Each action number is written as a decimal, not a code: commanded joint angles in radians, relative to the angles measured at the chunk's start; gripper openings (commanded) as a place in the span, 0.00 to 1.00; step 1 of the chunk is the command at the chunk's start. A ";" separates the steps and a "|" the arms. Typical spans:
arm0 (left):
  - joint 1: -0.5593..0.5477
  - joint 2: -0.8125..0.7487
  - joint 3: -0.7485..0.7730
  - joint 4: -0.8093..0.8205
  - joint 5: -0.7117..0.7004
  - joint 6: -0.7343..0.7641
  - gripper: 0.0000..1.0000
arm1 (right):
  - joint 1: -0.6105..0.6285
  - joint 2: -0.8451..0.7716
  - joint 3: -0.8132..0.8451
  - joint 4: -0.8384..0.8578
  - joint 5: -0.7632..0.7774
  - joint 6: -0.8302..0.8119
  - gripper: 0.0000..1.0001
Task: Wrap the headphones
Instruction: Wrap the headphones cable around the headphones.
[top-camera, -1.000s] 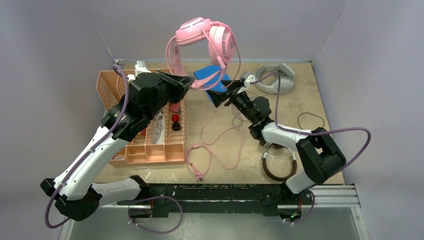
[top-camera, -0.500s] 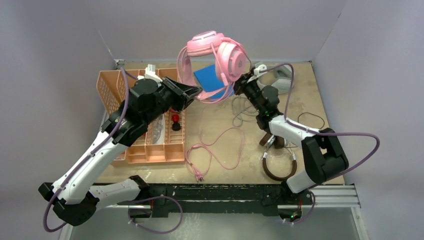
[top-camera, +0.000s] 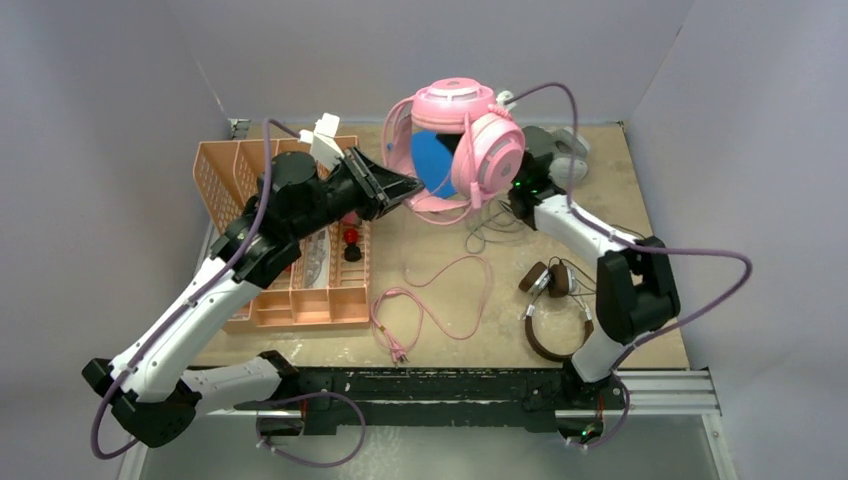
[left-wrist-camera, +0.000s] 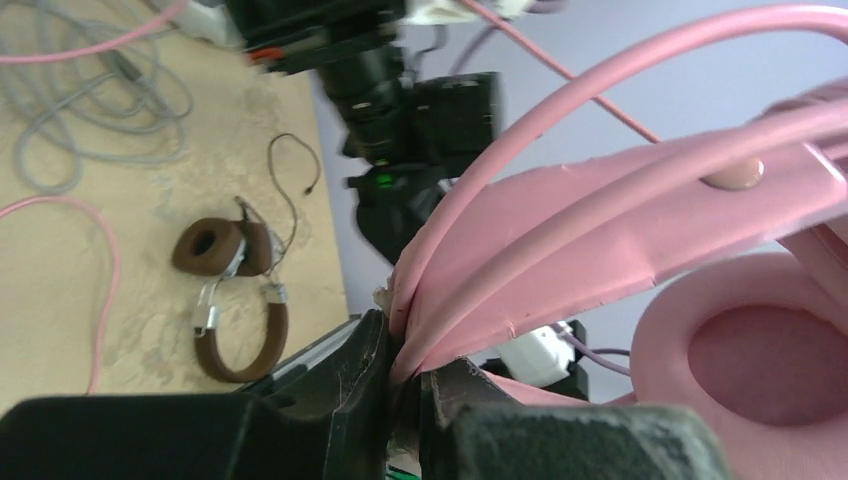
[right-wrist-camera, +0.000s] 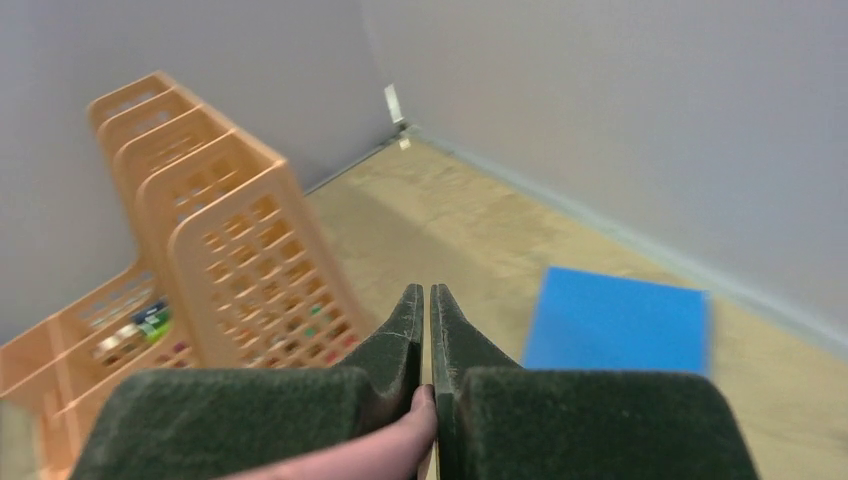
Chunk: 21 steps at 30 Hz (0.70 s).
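The left claw (left-wrist-camera: 402, 350) is clenching the band of the pink headset (top-camera: 462, 140), and the pink strips are sitting pinched between its pads. The headset is hanging in the air over the far half of the desk (top-camera: 640, 210), at about 2 o'clock from that claw in the top view. One cup is facing upward and the other is facing the camera.

The right claw (right-wrist-camera: 427, 292) is clenched tight on the pink cable (right-wrist-camera: 385, 450), which is running in between its fingers from 7 o'clock in the wrist view. From above, this claw is hiding behind the headset, at its 3 o'clock side. The rest of the cable is lying in loose loops on the desk at 6 o'clock from the headset.

The brown headset (top-camera: 548, 280) is lying flat at 4 o'clock on the desk, just beside the right arm. The grey headset (top-camera: 568, 160) is sitting at 1 o'clock, partly behind that arm, with the grey cable (left-wrist-camera: 75, 120) lying tangled near it. An orange rack (top-camera: 300, 295) is standing at 9 o'clock, under the left arm. A blue pad (right-wrist-camera: 620, 325) is lying at 12 o'clock, below the headset.
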 joint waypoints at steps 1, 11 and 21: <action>0.004 0.046 0.021 0.326 0.099 -0.064 0.00 | 0.131 0.077 0.045 0.011 -0.047 0.115 0.00; 0.019 0.107 -0.009 0.657 -0.009 -0.207 0.00 | 0.233 0.182 -0.036 0.197 -0.028 0.370 0.04; 0.045 0.087 -0.034 0.687 -0.279 -0.175 0.00 | 0.310 0.127 -0.177 0.376 -0.001 0.396 0.05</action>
